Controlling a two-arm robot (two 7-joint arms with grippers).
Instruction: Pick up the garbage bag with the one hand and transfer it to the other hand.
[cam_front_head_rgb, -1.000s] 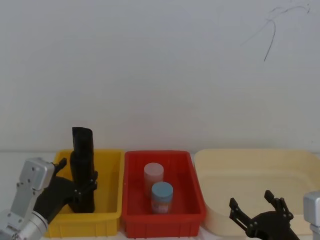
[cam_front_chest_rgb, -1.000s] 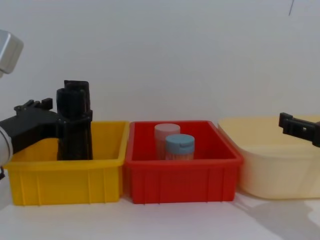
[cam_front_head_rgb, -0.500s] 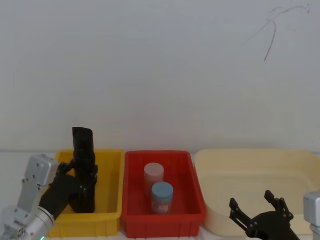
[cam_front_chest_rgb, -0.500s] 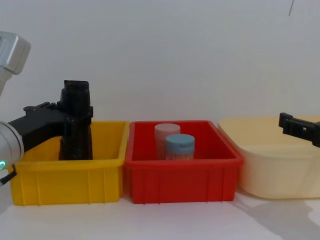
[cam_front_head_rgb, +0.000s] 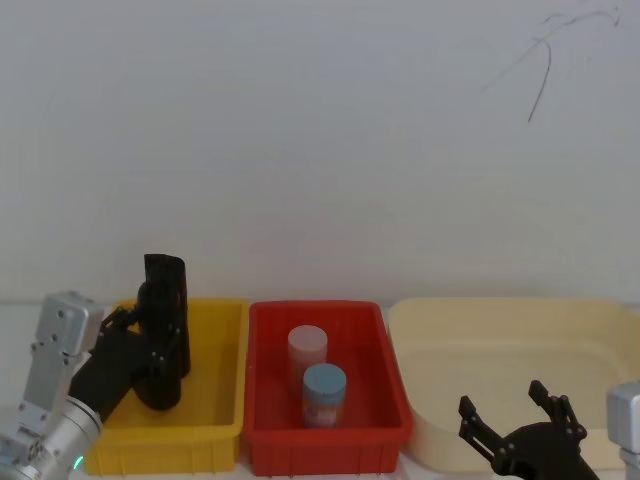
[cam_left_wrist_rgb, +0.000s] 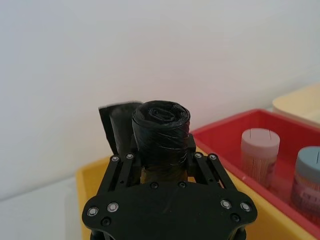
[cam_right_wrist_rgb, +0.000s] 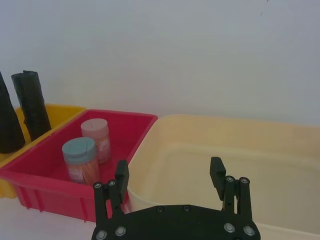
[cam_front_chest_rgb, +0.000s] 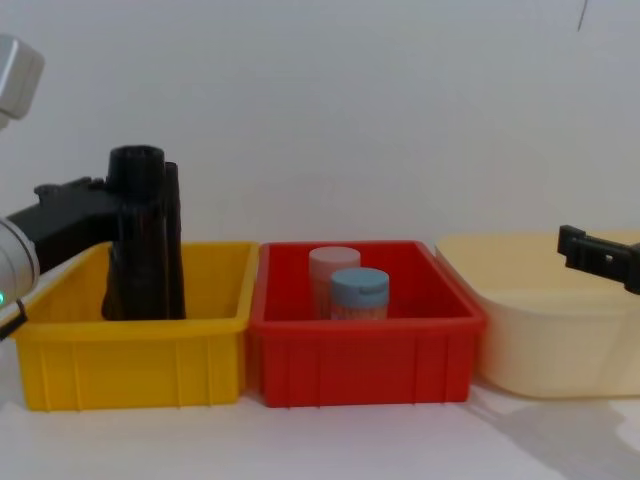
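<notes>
The garbage bag (cam_left_wrist_rgb: 161, 125), a thick black roll with a round rimmed top, stands upright over the yellow bin (cam_front_chest_rgb: 130, 360). My left gripper (cam_left_wrist_rgb: 161, 150) is shut on its upper part, one finger on each side. In the head view the left gripper (cam_front_head_rgb: 148, 345) reaches in from the lower left to the garbage bag (cam_front_head_rgb: 162, 385). In the chest view the garbage bag (cam_front_chest_rgb: 135, 200) rises well above the bin's rim. My right gripper (cam_front_head_rgb: 510, 412) hovers open and empty at the near edge of the cream tub (cam_front_head_rgb: 500, 340); it also shows as the right gripper (cam_right_wrist_rgb: 170, 172).
A slimmer flat-topped black roll (cam_left_wrist_rgb: 116, 125) stands just behind the held one in the yellow bin. The red bin (cam_front_head_rgb: 330, 450) in the middle holds a pink-capped jar (cam_front_head_rgb: 307, 350) and a blue-capped jar (cam_front_head_rgb: 324, 390). A white wall closes the back.
My left gripper has carried the garbage bag a little to the left and slightly up, away from the slimmer roll. The right gripper has stayed where it was.
</notes>
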